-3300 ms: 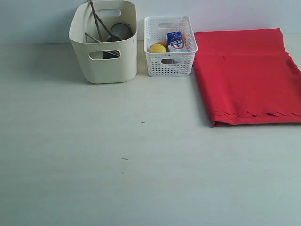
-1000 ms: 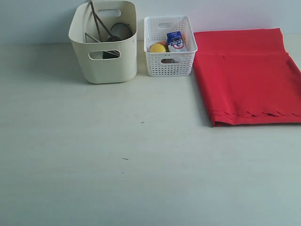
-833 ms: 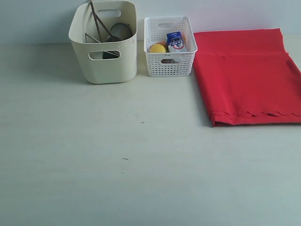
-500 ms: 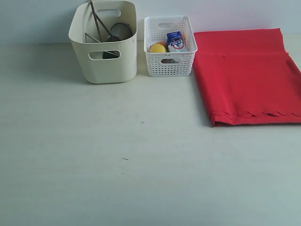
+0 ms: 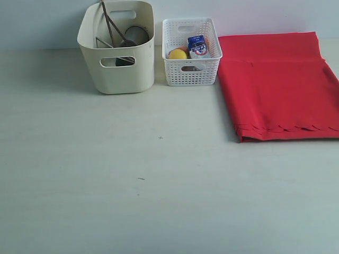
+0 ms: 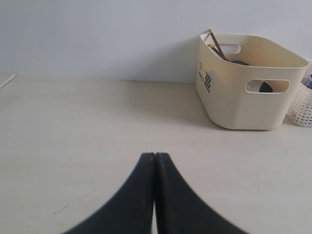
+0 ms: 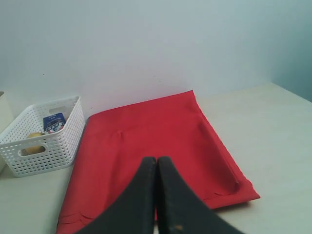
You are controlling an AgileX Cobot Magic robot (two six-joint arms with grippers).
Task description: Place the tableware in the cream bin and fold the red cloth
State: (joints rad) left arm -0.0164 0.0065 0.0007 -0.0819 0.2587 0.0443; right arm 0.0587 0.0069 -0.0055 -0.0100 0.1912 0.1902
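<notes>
The cream bin (image 5: 116, 69) stands at the back left of the table; dark chopsticks (image 5: 107, 24) and a steel cup (image 5: 136, 35) show inside it, with more tableware behind its handle cut-out. The red cloth (image 5: 278, 84) lies folded flat at the back right, scalloped edge toward the front. Neither arm shows in the exterior view. My left gripper (image 6: 155, 156) is shut and empty over bare table, well short of the cream bin (image 6: 243, 92). My right gripper (image 7: 157, 160) is shut and empty, raised in front of the red cloth (image 7: 161, 131).
A white lattice basket (image 5: 190, 53) stands between bin and cloth, holding a lemon (image 5: 177, 54) and a blue-white carton (image 5: 197, 46). It also shows as the basket (image 7: 41, 141) in the right wrist view. A pale wall runs behind the table.
</notes>
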